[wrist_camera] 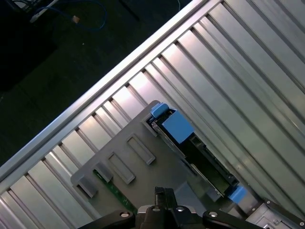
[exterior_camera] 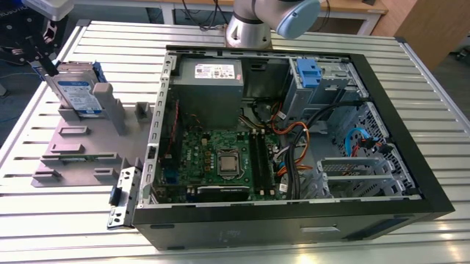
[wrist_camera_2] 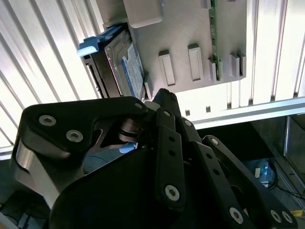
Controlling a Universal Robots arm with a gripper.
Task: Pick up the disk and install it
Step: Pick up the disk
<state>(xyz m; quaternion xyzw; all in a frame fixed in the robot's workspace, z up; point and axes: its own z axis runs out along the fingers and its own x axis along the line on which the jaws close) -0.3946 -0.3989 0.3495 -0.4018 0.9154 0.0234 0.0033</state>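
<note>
The disk (exterior_camera: 77, 91) stands on edge in a grey holder (exterior_camera: 81, 148) at the exterior view's left, its blue-and-white label facing out and blue rails round its edges. My black gripper (exterior_camera: 44, 63) hangs at the disk's upper far corner, close to it or touching it. In the second wrist view the gripper (wrist_camera_2: 159, 98) sits just beside the disk (wrist_camera_2: 126, 71), partly covering its lower end. In the first wrist view the disk (wrist_camera: 190, 143) lies edge-on along the holder (wrist_camera: 124, 157), a short way beyond the gripper (wrist_camera: 164, 195).
An open computer case (exterior_camera: 294, 143) lies on the slatted metal table, with a motherboard, cables, a grey power supply (exterior_camera: 209, 77) and a blue drive caddy (exterior_camera: 309, 70) at its far side. A metal bracket (exterior_camera: 123, 198) leans at the case's near left corner. The arm's base (exterior_camera: 250, 27) stands behind the case.
</note>
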